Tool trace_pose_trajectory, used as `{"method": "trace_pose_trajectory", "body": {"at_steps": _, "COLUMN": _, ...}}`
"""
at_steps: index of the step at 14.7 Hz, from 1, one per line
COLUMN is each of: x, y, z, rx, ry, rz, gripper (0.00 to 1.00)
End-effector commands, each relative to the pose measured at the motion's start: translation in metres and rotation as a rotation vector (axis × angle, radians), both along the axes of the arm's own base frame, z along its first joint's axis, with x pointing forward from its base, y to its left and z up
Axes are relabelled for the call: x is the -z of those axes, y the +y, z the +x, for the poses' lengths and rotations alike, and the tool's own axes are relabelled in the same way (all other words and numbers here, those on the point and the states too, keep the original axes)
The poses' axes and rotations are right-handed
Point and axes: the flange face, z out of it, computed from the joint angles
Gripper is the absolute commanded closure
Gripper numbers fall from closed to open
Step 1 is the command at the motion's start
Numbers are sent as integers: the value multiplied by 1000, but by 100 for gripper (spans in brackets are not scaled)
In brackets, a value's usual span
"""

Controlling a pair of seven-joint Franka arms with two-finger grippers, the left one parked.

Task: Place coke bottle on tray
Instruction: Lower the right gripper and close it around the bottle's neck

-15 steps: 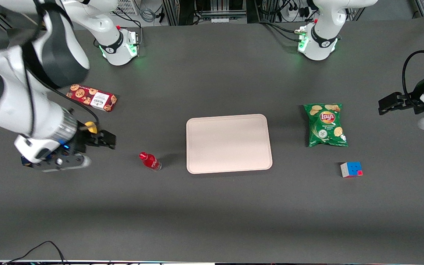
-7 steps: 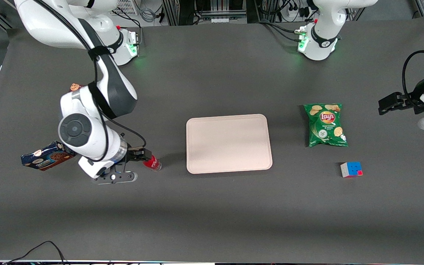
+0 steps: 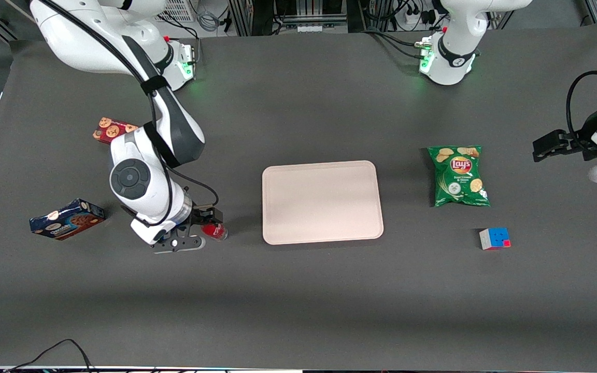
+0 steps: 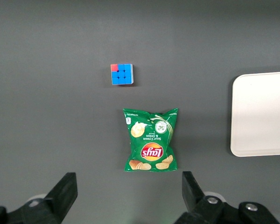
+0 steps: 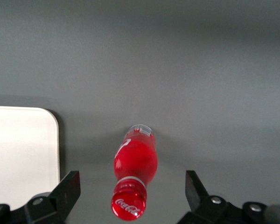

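Poised directly over the small clear plastic coke bottle with its red cap and red label (image 5: 134, 175), the right arm's two-finger tool (image 3: 210, 221) has its fingers (image 5: 67, 186) spread wide apart, one to each side of the bottle and touching nothing. That bottle stands upright on the dark grey desk (image 3: 298, 300), just beside the large flat pale pinkish-beige tray with rounded corners (image 3: 322, 201), on the working arm's side of it. It looks light, fairly stiff and smooth-walled, so probably slippery and easy to tip; the labelled body below the cap seems the safest hold, squeezed firmly and lifted straight.
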Motion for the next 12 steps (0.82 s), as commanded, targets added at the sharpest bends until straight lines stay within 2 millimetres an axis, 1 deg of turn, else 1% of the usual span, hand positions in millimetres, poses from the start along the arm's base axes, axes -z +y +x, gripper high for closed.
{"method": "trace_pose_trajectory", "body": {"at_steps": 1, "x": 6, "y": -4, "z": -27, "rx": 9, "ry": -28, "rz": -5, "gripper": 0}}
{"method": "trace_pose_trajectory", "body": {"at_steps": 3, "x": 4, "y": -2, "z": -29, "rx": 5, "ry": -29, "rz": -5, "gripper": 0}}
{"method": "trace_pose_trajectory", "body": {"at_steps": 4, "x": 4, "y": -3, "z": -29, "rx": 7, "ry": -29, "rz": -5, "gripper": 6}}
{"method": "trace_pose_trajectory", "body": {"at_steps": 5, "x": 4, "y": -3, "z": -29, "rx": 7, "ry": -29, "rz": -5, "gripper": 31}}
{"method": "trace_pose_trajectory", "body": {"at_steps": 6, "x": 5, "y": -2, "z": -29, "rx": 4, "ry": -30, "rz": -6, "gripper": 61}}
{"method": "trace_pose_trajectory", "body": {"at_steps": 7, "x": 5, "y": -2, "z": -28, "rx": 5, "ry": -30, "rz": -5, "gripper": 86}}
{"method": "trace_pose_trajectory", "body": {"at_steps": 8, "x": 7, "y": -3, "z": -27, "rx": 5, "ry": -28, "rz": -6, "gripper": 100}}
{"method": "trace_pose_trajectory", "body": {"at_steps": 12, "x": 8, "y": -2, "z": -27, "rx": 5, "ry": -29, "rz": -5, "gripper": 100}}
